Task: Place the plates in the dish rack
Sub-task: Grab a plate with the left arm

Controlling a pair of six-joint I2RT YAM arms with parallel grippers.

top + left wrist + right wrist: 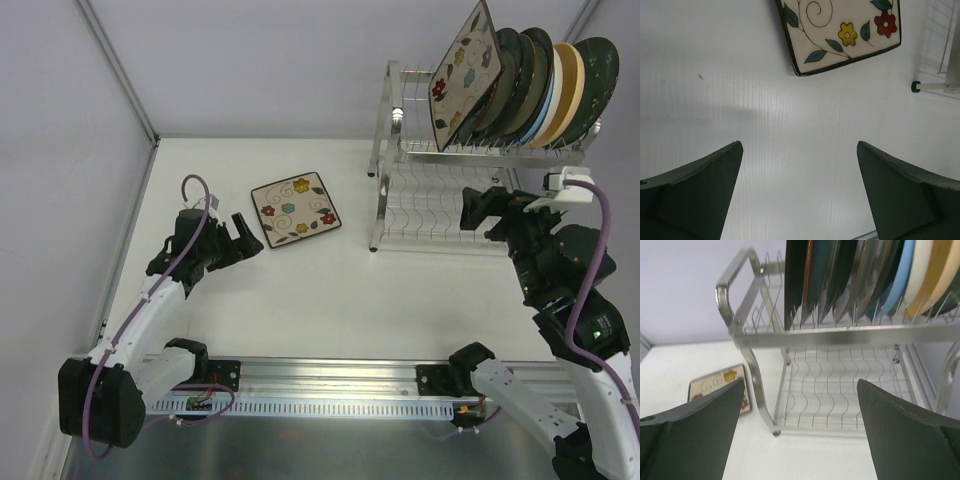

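One square cream floral plate (295, 210) (840, 30) (715, 385) lies flat on the white table, left of the dish rack (390, 150) (840, 332). The silver rack's upper shelf holds several plates (530, 85) (860, 275) standing on edge, with another square floral plate (463, 70) leftmost. Its lower tier is bare wire. My left gripper (252, 233) (799, 146) is open and empty, just short of the near left corner of the plate on the table. The right gripper (468, 212) (800, 383) hangs open and empty in front of the rack's lower tier.
A rubber-tipped rack foot (915, 86) stands right of the flat plate. White walls close the table at the back and left (110, 90). An aluminium rail (330, 375) carrying both arm bases runs along the near edge.
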